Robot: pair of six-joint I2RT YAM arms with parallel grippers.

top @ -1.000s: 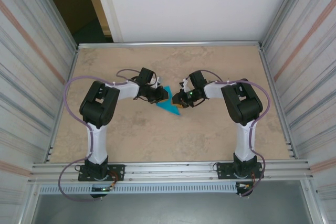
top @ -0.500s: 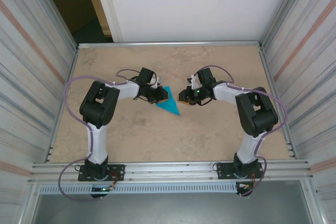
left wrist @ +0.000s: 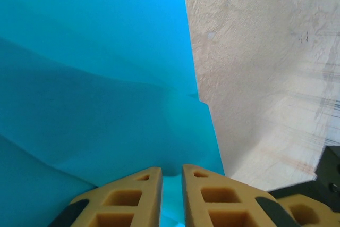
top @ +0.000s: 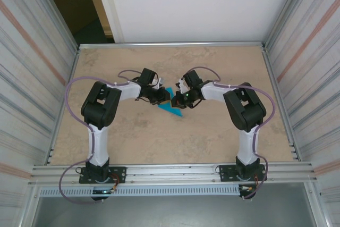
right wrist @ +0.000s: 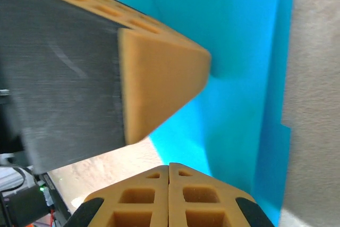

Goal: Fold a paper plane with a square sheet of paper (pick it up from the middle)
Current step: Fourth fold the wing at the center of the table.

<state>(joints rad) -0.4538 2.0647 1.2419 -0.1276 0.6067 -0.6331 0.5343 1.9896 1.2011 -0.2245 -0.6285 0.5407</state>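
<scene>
The left tool (top: 165, 98) stayed narrow at the part-folded paper plane (top: 173, 111), mid-worktop (top: 212, 136). Paper showed in its gap, but clamping could not be confirmed. The right tool (top: 175, 99) had swung back in and closed fully, empty, over the paper, probably to press a crease.

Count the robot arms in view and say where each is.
2. The left arm stands at the near left, its left gripper on the turquoise paper. The right arm stands at the near right, its right gripper at the paper's other side. None looks hidden.
</scene>
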